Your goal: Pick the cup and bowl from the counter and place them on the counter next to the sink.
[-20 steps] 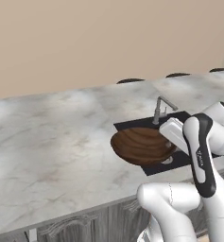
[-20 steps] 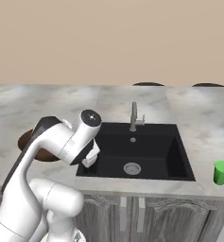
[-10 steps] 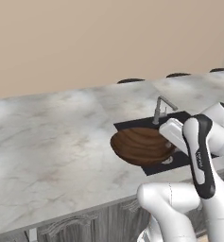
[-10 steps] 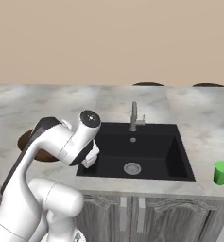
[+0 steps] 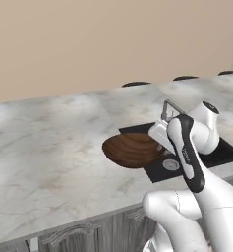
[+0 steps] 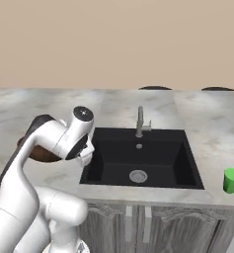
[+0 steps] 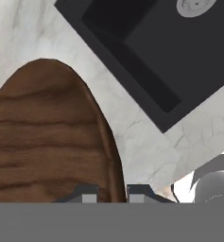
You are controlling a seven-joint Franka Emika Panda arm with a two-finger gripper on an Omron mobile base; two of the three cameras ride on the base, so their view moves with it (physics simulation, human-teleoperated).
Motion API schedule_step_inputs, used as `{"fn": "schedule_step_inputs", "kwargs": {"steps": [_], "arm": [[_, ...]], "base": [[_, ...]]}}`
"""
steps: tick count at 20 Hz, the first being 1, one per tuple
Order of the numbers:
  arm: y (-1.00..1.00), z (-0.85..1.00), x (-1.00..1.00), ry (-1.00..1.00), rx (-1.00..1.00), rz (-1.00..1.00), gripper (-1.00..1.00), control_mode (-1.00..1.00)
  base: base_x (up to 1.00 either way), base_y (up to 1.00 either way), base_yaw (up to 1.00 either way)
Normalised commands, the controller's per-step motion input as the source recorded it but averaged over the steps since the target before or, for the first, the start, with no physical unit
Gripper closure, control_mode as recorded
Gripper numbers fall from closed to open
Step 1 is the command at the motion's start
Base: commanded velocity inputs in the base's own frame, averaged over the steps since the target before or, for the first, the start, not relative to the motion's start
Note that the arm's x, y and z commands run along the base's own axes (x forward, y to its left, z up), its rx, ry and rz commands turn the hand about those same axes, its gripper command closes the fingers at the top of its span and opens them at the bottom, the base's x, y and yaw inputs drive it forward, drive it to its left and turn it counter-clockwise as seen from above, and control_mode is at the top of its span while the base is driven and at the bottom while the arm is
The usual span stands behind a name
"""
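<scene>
We're holding the round, shallow dark brown wood-grain bowl (image 7: pixel 47 137) by its thin rim, fingers (image 7: pixel 87 194) nearly closed on the edge, hovering over the pale marbled stone surface (image 5: pixel 49 147) just left of the black sink (image 6: pixel 138 155), and it's probably stiff, light and tippy.

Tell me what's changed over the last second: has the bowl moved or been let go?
The bowl has moved a little further left, away from the sink. The gripper is still closed on the rim of the bowl, held beside the sink on its left. The cup still stands on the counter right of the sink.
</scene>
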Motion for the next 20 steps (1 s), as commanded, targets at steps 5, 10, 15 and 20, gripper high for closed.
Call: {"fn": "schedule_step_inputs", "kwargs": {"steps": [5, 10, 15, 20], "arm": [[0.03, -0.30, 0.54, 0.02, -0.04, 0.00, 1.00, -1.00], [0.07, -0.44, 0.19, 0.00, -0.04, 0.00, 1.00, -1.00], [0.25, -0.32, 0.00, 0.00, -0.02, 0.00, 1.00, -1.00], [0.29, -0.35, 0.02, 0.00, -0.05, 0.00, 1.00, -1.00]], "base": [[0.00, 0.00, 0.00], [0.00, 0.00, 0.00], [0.00, 0.00, 0.00], [0.00, 0.00, 0.00]]}}
